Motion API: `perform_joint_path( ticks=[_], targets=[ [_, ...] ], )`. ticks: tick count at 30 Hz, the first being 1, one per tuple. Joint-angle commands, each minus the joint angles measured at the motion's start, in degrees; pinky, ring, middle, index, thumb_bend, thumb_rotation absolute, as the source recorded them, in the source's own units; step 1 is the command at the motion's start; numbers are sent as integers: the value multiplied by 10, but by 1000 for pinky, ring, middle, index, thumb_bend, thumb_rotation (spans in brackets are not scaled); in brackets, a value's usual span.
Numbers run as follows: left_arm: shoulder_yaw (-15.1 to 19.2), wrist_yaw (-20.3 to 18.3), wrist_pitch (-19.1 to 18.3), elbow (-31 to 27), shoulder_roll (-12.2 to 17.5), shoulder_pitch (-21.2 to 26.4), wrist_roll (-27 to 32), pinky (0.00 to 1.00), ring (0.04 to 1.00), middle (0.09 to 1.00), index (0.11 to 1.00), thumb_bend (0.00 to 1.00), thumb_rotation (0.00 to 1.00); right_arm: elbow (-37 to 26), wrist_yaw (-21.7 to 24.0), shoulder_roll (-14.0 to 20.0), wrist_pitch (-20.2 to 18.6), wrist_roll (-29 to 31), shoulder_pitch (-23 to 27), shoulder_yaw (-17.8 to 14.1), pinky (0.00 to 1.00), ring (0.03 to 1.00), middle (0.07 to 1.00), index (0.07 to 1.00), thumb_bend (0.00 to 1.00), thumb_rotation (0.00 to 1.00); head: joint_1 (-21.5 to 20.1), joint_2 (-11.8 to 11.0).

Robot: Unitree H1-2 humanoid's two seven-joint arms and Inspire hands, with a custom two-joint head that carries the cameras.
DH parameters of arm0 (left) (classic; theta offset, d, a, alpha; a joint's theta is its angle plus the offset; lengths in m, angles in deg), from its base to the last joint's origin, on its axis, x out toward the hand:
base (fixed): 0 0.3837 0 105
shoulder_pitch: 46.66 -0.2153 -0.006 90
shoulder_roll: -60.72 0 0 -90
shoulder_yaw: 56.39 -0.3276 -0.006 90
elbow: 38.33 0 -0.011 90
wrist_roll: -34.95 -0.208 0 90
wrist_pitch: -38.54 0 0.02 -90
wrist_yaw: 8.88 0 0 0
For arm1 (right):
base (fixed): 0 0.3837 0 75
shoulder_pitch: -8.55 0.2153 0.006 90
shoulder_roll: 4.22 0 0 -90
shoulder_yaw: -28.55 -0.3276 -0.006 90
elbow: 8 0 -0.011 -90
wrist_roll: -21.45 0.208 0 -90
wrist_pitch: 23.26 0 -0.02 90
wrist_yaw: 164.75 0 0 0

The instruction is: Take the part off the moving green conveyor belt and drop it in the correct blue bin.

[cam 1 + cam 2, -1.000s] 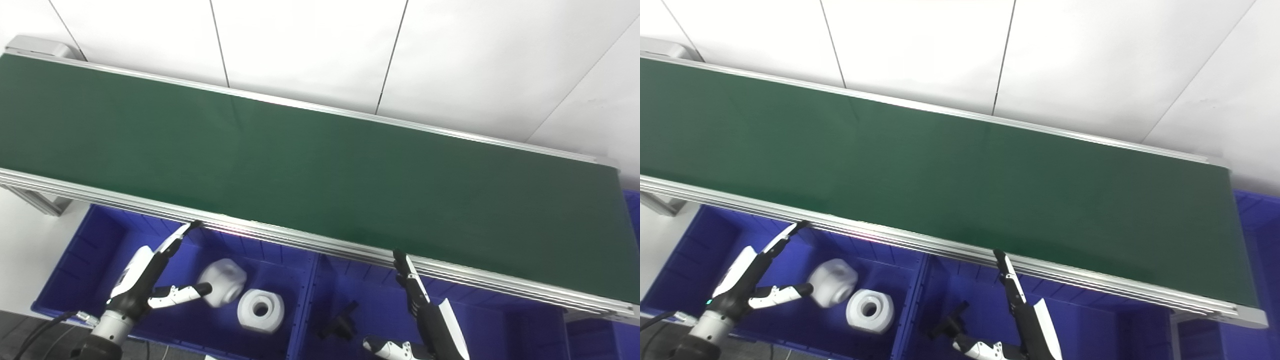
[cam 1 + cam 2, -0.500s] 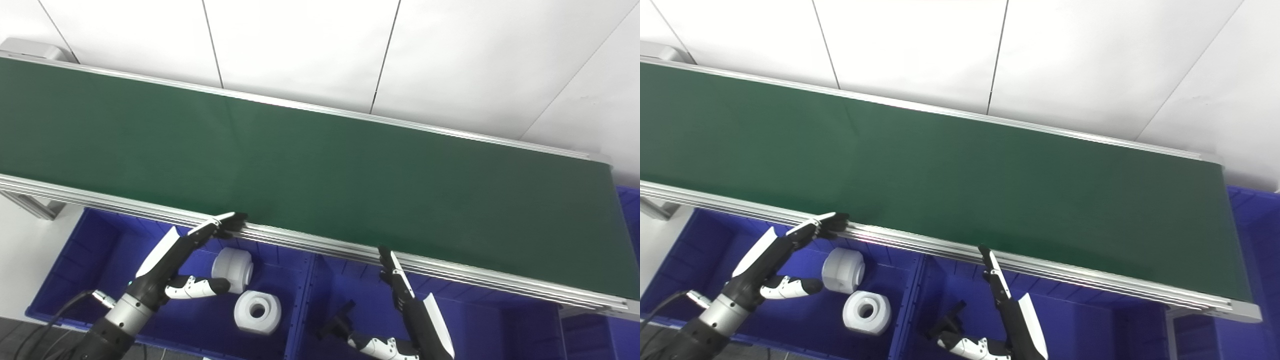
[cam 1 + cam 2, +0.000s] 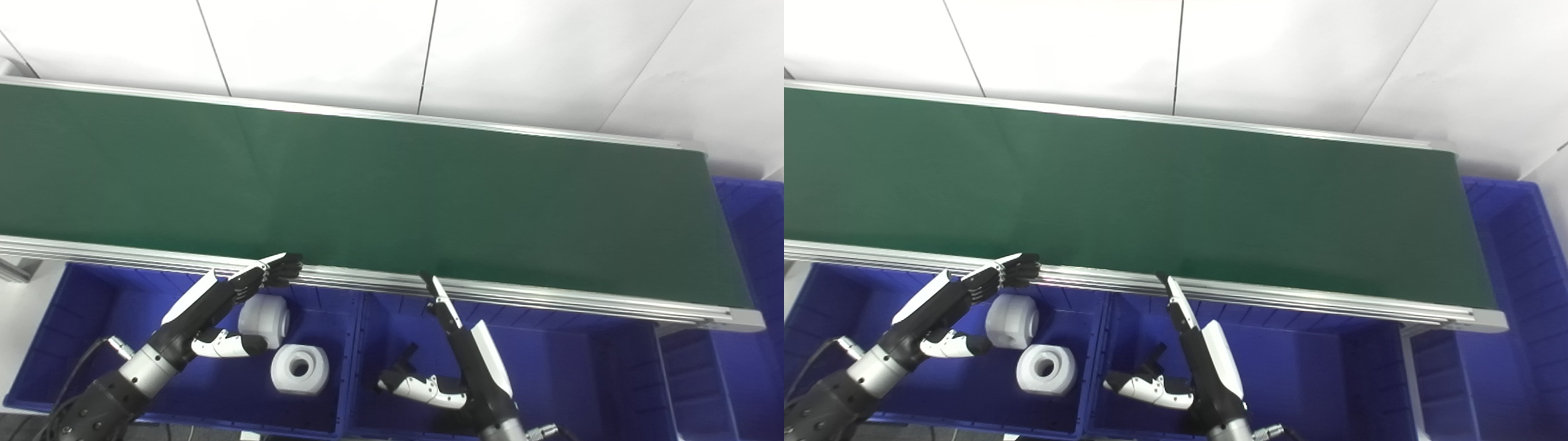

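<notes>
Belt: the long green conveyor belt [image 3: 392, 184] with aluminium side rails runs left to right across both views; its surface carries no part anywhere in sight.
Task's thing: no part is on the belt to pick, so its heading and long axis cannot be told (nothing there to read them from).
White parts: two white round plastic parts lie in the left blue plastic bin [image 3: 92, 343], already off the belt. The white part on its side [image 3: 264, 313] has its round axis roughly level, pointing along the bin; the white ring-shaped part with a centre hole [image 3: 299, 369] lies flat just beside it, hole facing up.
Black part: a small black part [image 3: 405, 356] lies in the middle blue plastic bin [image 3: 582, 367]; its shape is too small and too hidden to make out.
Left hand: the left hand [image 3: 226, 306] is spread and holds nothing; its fingertips [image 3: 288, 269] reach the near rail, its thumb lies low beside the sideways white part.
Right hand: the right hand [image 3: 456, 355] is also spread and empty, fingers pointing up at the near rail, thumb out over the middle bin near the black part.
Nearer hand: neither can be judged nearer; both sit at the near rail (likely waiting for a part to arrive).
Far bin: another blue bin [image 3: 753, 220] stands past the belt's right end.
</notes>
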Motion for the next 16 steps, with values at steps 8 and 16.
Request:
perform_joint_path(
  ticks=[8, 16],
  targets=[
    [51, -49, 15, 10, -24, -3, -25, 806, 861, 900, 912, 912, 743, -26, 10, 11, -33, -15, -1, 10, 851, 988, 1000, 1000, 920, 568, 14, 9],
    [-28, 92, 15, -10, -15, -19, -120, 810, 869, 911, 924, 906, 753, -21, 14, 35, -25, 9, -2, 1, 870, 1000, 1000, 1000, 932, 555, 60, -4]
  ],
)
